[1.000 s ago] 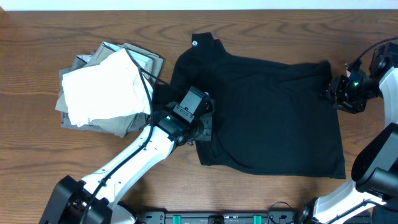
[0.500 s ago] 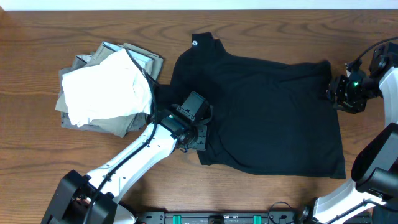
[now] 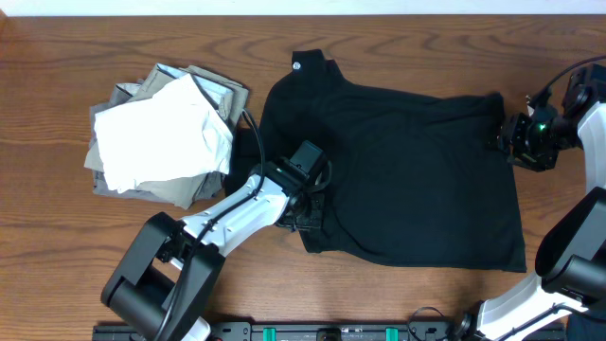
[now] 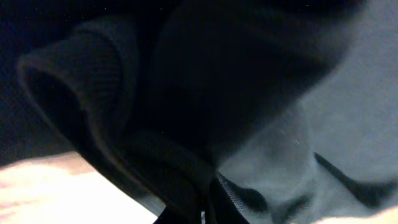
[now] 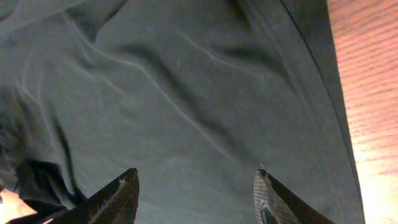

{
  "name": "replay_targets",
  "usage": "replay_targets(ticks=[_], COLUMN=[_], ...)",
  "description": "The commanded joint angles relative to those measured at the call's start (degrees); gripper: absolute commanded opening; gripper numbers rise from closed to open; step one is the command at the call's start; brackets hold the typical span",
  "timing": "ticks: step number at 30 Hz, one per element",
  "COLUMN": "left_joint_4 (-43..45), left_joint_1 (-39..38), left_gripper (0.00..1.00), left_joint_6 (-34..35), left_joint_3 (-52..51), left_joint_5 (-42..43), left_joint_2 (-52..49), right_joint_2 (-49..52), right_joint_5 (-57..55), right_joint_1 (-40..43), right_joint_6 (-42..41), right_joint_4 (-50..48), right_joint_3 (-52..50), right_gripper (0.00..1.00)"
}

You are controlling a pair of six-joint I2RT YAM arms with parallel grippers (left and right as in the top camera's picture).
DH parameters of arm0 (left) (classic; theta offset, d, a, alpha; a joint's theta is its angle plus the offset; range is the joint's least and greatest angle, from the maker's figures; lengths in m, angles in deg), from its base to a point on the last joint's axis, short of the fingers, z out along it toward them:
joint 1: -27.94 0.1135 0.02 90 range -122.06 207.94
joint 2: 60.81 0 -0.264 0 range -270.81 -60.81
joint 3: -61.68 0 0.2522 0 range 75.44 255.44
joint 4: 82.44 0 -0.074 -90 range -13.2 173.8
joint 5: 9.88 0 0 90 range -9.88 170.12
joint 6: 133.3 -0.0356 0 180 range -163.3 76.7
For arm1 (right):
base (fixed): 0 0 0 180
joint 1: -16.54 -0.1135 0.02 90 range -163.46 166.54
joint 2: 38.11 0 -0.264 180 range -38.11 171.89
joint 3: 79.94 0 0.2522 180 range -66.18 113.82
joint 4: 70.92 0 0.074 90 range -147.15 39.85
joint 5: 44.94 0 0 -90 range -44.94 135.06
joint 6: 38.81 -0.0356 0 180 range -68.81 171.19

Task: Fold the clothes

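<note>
At the cloth's edge, left fingers [image 3: 308, 206] pinch the limp, light black T-shirt [image 3: 417, 170]; right fingers [image 5: 121, 199] hang spread. Best grabbed by hems and corners.

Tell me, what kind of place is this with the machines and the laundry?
Probably a robotics lab or test bench, not a home: a left robot arm and a right robot arm stand at a wooden table, with a black T-shirt spread out and a pile of clothes beside it.

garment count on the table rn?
3 visible: black T-shirt spread out centre-right; white garment on top of the heap at left; grey one beneath it. More may be hidden underneath.
</note>
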Motion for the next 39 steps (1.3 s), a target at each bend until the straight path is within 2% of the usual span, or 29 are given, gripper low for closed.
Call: replay_targets(ticks=[1, 5, 8, 18, 22, 28, 34, 39], left_joint_4=[-1.9, -4.7, -4.2, 11.4, 15.5, 20.1, 20.7, 11.0], left_joint_1=[-0.1, -0.1, -0.1, -0.2, -0.2, -0.2, -0.2, -0.2], left_gripper=[0.06, 0.06, 0.06, 0.06, 0.10, 0.11, 0.48, 0.47], left_joint_6=[0.3, 2.6, 4.2, 7.2, 7.3, 8.3, 5.9, 4.3], left_joint_3=[1.3, 4.0, 5.7, 7.0, 7.0, 7.0, 7.0, 7.0], left_joint_5=[5.2, 10.6, 11.1, 9.0, 9.0, 9.0, 9.0, 9.0], left_joint_2=[2.6, 6.3, 8.6, 7.3, 4.6, 1.3, 1.0, 1.0], right_joint_2=[-1.6, -1.6, -1.6, -1.6, -1.6, -1.6, -1.6, -1.6], right_joint_5=[2.5, 2.7, 2.7, 2.7, 2.7, 2.7, 2.7, 2.7], right_joint_1=[-0.9, -0.9, -0.9, -0.9, -0.9, -0.9, -0.9, -0.9], right_joint_6=[-0.1, -0.1, -0.1, -0.1, -0.1, -0.1, -0.1, -0.1], right_joint_4=[-0.8, -1.5, -1.9, -2.2, -2.2, -2.1, -2.0, -2.0], right_joint_3=[0.0, 0.0, 0.0, 0.0, 0.0, 0.0, 0.0, 0.0], right_gripper=[0.58, 0.58, 0.58, 0.59, 0.59, 0.59, 0.59, 0.59])
